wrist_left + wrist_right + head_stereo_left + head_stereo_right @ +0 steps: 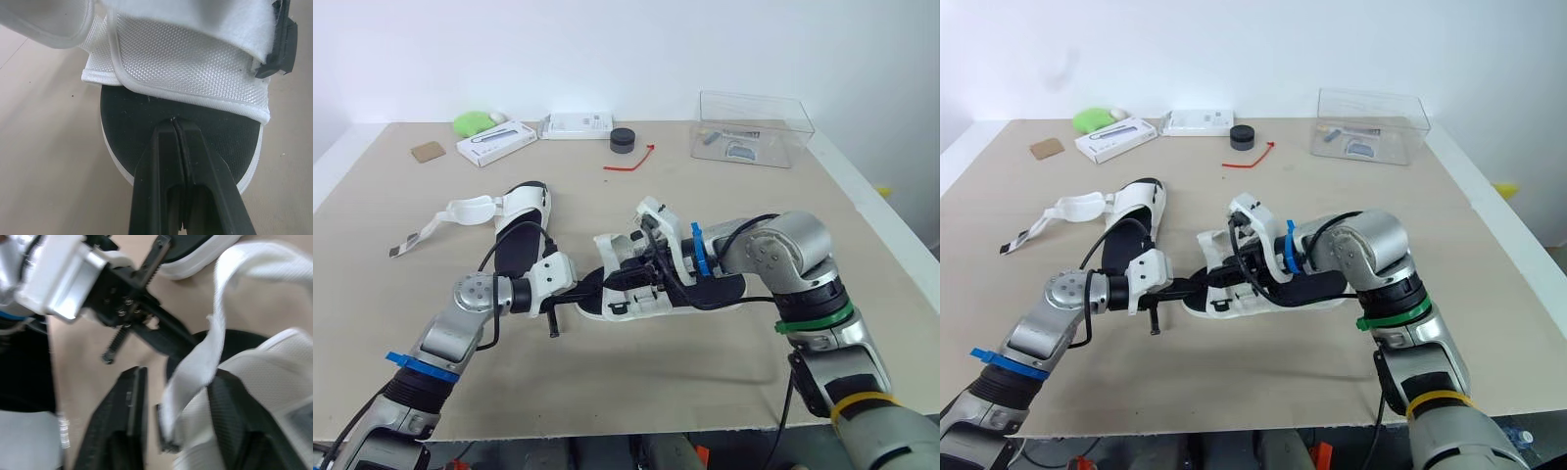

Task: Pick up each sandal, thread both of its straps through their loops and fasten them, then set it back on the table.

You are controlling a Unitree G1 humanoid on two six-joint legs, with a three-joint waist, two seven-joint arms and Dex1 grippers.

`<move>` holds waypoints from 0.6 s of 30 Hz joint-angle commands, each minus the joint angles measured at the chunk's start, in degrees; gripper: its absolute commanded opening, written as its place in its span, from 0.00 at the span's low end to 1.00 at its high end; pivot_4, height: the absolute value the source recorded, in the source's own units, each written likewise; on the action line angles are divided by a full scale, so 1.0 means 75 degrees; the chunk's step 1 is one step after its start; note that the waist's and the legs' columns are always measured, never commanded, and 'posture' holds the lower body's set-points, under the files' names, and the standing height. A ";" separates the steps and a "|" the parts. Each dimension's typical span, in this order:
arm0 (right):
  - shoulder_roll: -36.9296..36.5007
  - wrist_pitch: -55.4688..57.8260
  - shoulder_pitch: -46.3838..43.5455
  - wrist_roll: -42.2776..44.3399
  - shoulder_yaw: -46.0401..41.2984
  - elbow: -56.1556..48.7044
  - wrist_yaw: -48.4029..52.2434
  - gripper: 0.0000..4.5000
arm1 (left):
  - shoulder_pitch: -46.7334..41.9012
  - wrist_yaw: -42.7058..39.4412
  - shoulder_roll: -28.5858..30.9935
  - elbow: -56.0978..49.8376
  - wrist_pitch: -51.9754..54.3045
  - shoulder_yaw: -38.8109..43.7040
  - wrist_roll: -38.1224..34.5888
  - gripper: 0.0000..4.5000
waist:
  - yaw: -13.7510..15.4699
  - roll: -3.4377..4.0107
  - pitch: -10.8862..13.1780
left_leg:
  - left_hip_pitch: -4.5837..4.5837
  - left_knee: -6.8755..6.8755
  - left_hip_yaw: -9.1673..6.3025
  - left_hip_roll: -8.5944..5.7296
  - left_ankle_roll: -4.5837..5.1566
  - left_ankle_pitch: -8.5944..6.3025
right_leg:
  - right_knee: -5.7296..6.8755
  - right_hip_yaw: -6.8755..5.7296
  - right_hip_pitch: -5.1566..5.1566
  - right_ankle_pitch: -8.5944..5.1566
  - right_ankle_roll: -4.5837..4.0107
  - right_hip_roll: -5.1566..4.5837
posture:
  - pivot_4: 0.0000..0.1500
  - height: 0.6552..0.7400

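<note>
Lying mid-worktop, the sandal (pixel 720 291) has the left claw (pixel 174 122), fingers pressed together, on its toe end; the right claw (pixel 178 382) is partly open around a loose strap (pixel 215 333).

Bright, even light falls from overhead on the beige tabletop (pixel 656 377). Shadows are soft and pale. A faint one lies on the table just beneath the left gripper (pixel 602 282) and under the white sandal with black footbed (pixel 631 309) at its tips. In the left wrist view the sandal's white mesh strap (pixel 195 63), just beyond the closed fingertips (pixel 161 142), looks nearly washed out, and the footbed shows a dull sheen.
</note>
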 commanded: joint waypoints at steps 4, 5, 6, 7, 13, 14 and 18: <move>0.0066 0.0188 0.0024 0.0144 -0.0278 -0.0249 -0.0086 0.40 | 0.0122 -0.0030 0.0075 0.0306 0.0178 -0.0206 0.0271 0.00 | -0.0001 0.0000 0.0000 | 0.0001 0.0000 -0.0001 0.0000 0.0000 0.0000 | 0.0000 -0.0001 0.0000 -0.0010 0.0013 0.0002 | 1.00 0.84; 0.0121 0.0142 0.0040 0.0073 -0.0283 -0.0156 -0.0154 0.40 | 0.0115 -0.0035 0.0074 0.0320 0.0171 -0.0211 0.0275 0.00 | -0.0001 0.0000 0.0000 | 0.0001 0.0000 -0.0002 0.0000 0.0000 0.0000 | 0.0001 -0.0001 0.0000 -0.0011 0.0015 0.0002 | 1.00 0.84; 0.0156 0.0108 0.0045 0.0029 -0.0287 -0.0076 -0.0195 0.35 | 0.0108 -0.0036 0.0071 0.0336 0.0162 -0.0216 0.0280 0.00 | -0.0002 0.0000 0.0000 | 0.0002 0.0000 -0.0002 0.0000 0.0000 0.0000 | 0.0001 -0.0001 0.0001 -0.0012 0.0017 0.0002 | 1.00 0.84; 0.0207 0.0098 0.0038 -0.0006 -0.0318 0.0015 -0.0250 0.29 | 0.0103 -0.0036 0.0067 0.0348 0.0160 -0.0218 0.0281 0.00 | -0.0002 0.0000 0.0000 | 0.0002 0.0000 -0.0002 0.0000 -0.0001 0.0001 | 0.0001 -0.0001 0.0001 -0.0013 0.0018 0.0002 | 1.00 0.84; 0.0235 0.0122 -0.0035 -0.0118 -0.0267 0.0302 -0.0322 0.02 | 0.0105 -0.0025 0.0054 0.0337 0.0172 -0.0225 0.0273 0.00 | -0.0002 0.0000 0.0000 | 0.0004 0.0001 -0.0002 0.0000 -0.0001 0.0001 | 0.0001 -0.0002 0.0003 -0.0010 0.0013 0.0001 | 1.00 0.84; 0.0207 0.0140 -0.0040 -0.0121 -0.0228 0.0297 -0.0296 0.02 | 0.0106 -0.0022 0.0050 0.0336 0.0176 -0.0224 0.0269 0.00 | -0.0002 0.0000 0.0000 | 0.0004 0.0001 -0.0002 0.0000 -0.0001 0.0001 | 0.0002 -0.0002 0.0003 -0.0010 0.0014 0.0001 | 1.00 0.84; -0.0142 0.0073 0.0044 -0.0115 0.0280 -0.0100 -0.0018 0.02 | 0.0125 -0.0009 0.0042 0.0336 0.0178 -0.0221 0.0266 0.00 | -0.0002 0.0000 0.0000 | 0.0004 0.0000 -0.0002 -0.0001 -0.0001 0.0001 | 0.0001 -0.0002 0.0003 -0.0012 0.0016 0.0001 | 1.00 0.84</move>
